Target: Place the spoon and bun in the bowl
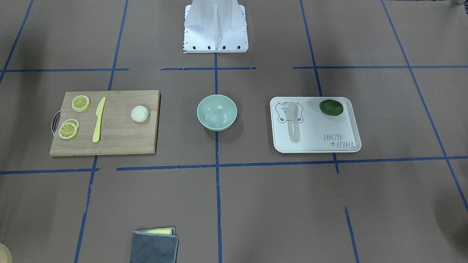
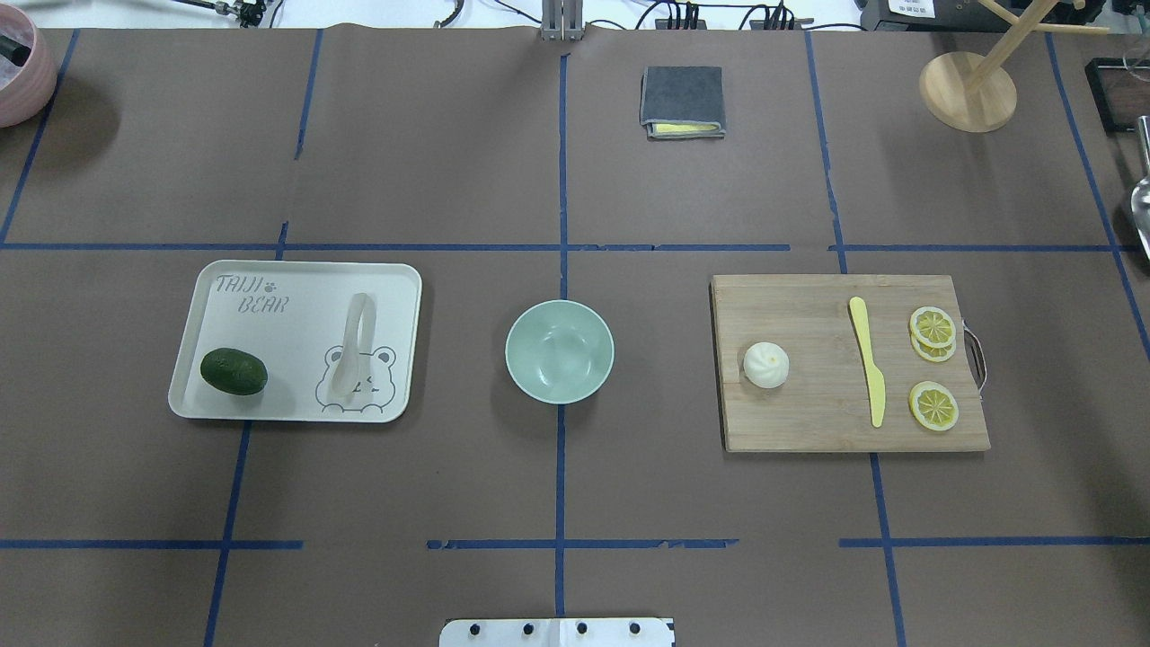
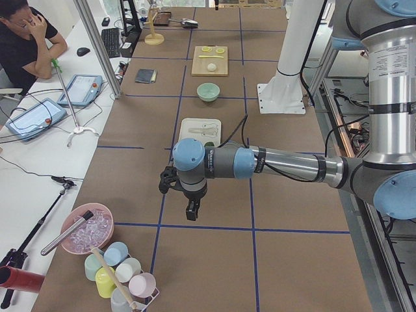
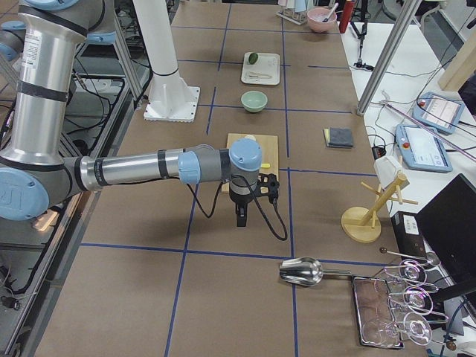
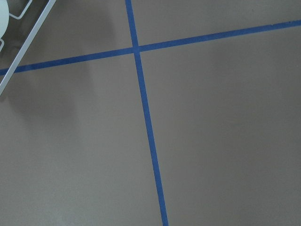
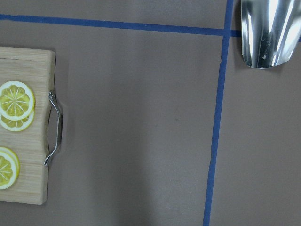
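The off-white spoon (image 2: 353, 346) lies on the white bear tray (image 2: 395, 279) at the robot's left; it also shows in the front-facing view (image 1: 293, 122). The white bun (image 2: 765, 365) sits on the wooden cutting board (image 2: 809, 422) at the right. The mint-green bowl (image 2: 559, 350) stands empty between them. My left gripper (image 3: 192, 211) hangs over bare table beyond the tray, and my right gripper (image 4: 241, 216) hangs beyond the board's handle end. Both show only in the side views, so I cannot tell whether they are open or shut.
A dark avocado (image 2: 234, 371) shares the tray. A yellow knife (image 2: 868, 359) and lemon slices (image 2: 933, 325) lie on the board. A grey cloth (image 2: 682, 101) and wooden stand (image 2: 968, 90) sit at the far side. A metal scoop (image 6: 265, 30) lies near the right gripper.
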`<state>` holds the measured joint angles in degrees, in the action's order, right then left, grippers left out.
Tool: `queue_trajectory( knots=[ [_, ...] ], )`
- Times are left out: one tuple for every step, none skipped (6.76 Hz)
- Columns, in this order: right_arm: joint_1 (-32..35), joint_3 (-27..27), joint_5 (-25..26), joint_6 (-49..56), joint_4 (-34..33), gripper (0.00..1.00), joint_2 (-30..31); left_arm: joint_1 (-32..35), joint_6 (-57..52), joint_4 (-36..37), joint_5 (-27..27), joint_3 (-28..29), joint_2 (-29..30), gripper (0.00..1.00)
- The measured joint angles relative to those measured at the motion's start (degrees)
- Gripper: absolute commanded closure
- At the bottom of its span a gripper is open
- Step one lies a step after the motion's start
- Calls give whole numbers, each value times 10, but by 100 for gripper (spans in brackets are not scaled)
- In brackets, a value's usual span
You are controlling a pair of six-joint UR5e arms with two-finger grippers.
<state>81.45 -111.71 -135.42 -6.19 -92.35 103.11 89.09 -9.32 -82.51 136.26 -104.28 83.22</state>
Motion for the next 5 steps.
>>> queue_trajectory(
  knots=[
    [0, 0, 3, 0, 0, 0, -1, 1, -1, -1, 0, -5, 1, 0],
    [-1, 0, 3, 0, 0, 0, -1, 3, -1, -2, 0, -15, 1, 0],
    [-1, 1, 1, -1, 1, 0, -1, 4, 0, -3, -1, -23, 0, 0],
    [-1, 3, -3, -2, 3, 0, 0, 4, -1, -5, -5, -32, 0, 0],
    [-1, 5, -12, -3, 5, 0, 1, 5, -3, -14, -6, -31, 2, 0]
  ],
)
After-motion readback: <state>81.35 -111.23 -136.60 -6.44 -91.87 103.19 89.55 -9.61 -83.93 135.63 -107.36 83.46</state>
